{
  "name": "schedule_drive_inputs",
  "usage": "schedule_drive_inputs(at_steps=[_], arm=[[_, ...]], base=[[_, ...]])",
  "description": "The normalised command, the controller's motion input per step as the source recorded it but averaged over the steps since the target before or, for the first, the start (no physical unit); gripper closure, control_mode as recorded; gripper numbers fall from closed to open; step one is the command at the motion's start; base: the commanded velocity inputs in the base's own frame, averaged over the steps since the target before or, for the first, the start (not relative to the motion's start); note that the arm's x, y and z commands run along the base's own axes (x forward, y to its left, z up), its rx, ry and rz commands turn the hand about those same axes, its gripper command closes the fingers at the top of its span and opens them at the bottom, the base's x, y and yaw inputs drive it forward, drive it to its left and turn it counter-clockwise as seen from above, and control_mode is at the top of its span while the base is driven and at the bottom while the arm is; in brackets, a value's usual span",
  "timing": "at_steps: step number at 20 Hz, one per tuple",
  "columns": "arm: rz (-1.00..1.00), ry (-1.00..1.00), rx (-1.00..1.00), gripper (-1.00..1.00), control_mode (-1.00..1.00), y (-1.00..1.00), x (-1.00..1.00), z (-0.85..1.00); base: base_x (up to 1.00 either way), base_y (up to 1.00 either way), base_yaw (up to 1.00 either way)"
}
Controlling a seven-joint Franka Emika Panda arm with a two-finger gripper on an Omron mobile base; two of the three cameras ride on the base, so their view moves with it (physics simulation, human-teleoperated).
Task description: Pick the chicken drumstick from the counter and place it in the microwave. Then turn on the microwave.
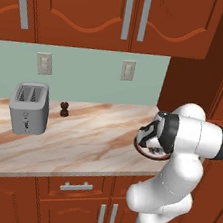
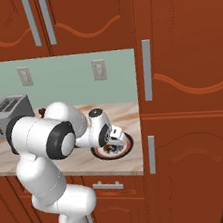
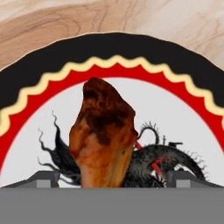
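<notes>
Now, drumstick [image 3: 103, 138]: lower centre, lying on plate [image 3: 30, 94], between fingertips.
Gripper [image 3: 111, 177]: jaws wide, holding nothing, straddling for pickup.

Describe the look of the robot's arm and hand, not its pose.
The arm is glossy white, built of rounded, bulbous segments with dark black bands at the joints. The hand is a white block with a black cap. In the hand view its two fingertips look small, dark grey and flat-topped. No cables are visible.

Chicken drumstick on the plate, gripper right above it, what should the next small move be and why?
Probably close the jaws: in the hand view the chicken drumstick lies on the plate between the open gripper tips, so it seems placed for a grasp.
</notes>
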Motion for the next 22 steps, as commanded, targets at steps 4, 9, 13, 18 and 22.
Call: schedule_drive_inputs(at_steps=[4, 9, 13, 18, 22], arm=[[-0.03, 0.00, 0.00, 1.00, -1.00, 0.03, 0.00, -0.01], [-0.02, 0.00, 0.00, 1.00, -1.00, 0.03, -0.16, 0.00], [0.00, -0.02, 0.00, 1.00, -1.00, 0.00, -0.24, 0.06], [0.09, -0.22, 0.00, 1.00, -1.00, 0.00, -0.76, 0.84], [0.06, -0.13, 0.00, 1.00, -1.00, 0.04, -1.00, 1.00]], base=[[0.00, 0.00, 0.00], [0.00, 0.00, 0.00], [0.00, 0.00, 0.00], [0.00, 0.00, 0.00], [0.00, 0.00, 0.00]])
